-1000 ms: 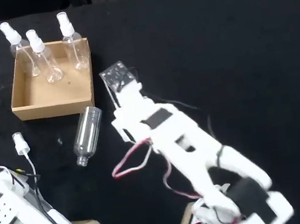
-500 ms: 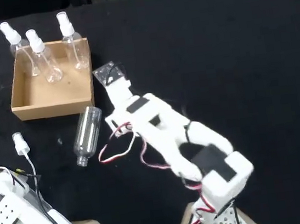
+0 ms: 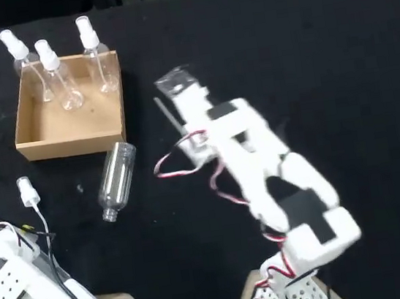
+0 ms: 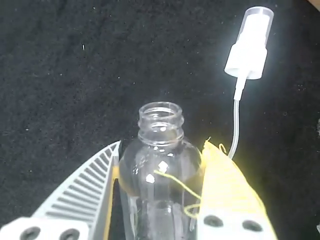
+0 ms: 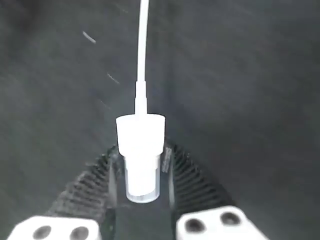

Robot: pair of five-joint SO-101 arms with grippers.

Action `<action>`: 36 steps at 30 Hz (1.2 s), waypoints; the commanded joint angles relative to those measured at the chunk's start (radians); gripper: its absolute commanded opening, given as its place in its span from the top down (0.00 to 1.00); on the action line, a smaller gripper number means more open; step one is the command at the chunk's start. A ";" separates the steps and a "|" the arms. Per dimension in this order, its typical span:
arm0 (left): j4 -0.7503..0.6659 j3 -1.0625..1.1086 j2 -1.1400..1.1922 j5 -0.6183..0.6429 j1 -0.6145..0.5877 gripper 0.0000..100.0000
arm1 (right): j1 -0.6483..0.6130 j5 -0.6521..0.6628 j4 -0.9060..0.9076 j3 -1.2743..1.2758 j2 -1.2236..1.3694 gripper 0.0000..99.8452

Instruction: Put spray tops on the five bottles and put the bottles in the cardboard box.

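Black table [image 3: 335, 58]; left gripper [image 4: 161, 149] clamps bottle [image 4: 160, 122], base cut off; right gripper [image 5: 142, 152] grips spray top [image 5: 140, 132].

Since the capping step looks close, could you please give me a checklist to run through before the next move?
1. Right gripper shut on top: ok.
2. Left gripper shut on bottle: ok.
3. Bottle uncapped: ok.
4. Top over bottle: not ok, grippers far apart.
5. Room in box: ok, three capped bottles at its far side.
6. Held bottle upright: cannot tell.
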 commanded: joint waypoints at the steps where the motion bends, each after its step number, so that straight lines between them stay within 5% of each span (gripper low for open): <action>1: -0.011 -0.010 -0.018 0.005 0.004 0.95 | 0.181 0.295 0.064 0.019 -0.130 0.99; 9: -0.011 -0.010 -0.017 0.005 0.008 0.95 | 0.364 0.925 0.172 0.200 -0.182 0.99; 14: -0.011 -0.008 -0.015 0.005 0.004 0.95 | 0.336 1.007 0.130 0.249 -0.206 0.98; 23: -0.006 -0.008 -0.017 0.005 0.002 0.95 | 0.330 0.624 -0.109 0.252 -0.205 0.77; 30: -0.012 0.008 -0.018 0.003 0.008 0.95 | 0.330 0.341 -0.086 0.171 -0.245 0.78; 36: -0.012 0.007 -0.018 0.003 0.007 0.95 | 0.287 -0.097 -0.008 0.071 -0.255 0.85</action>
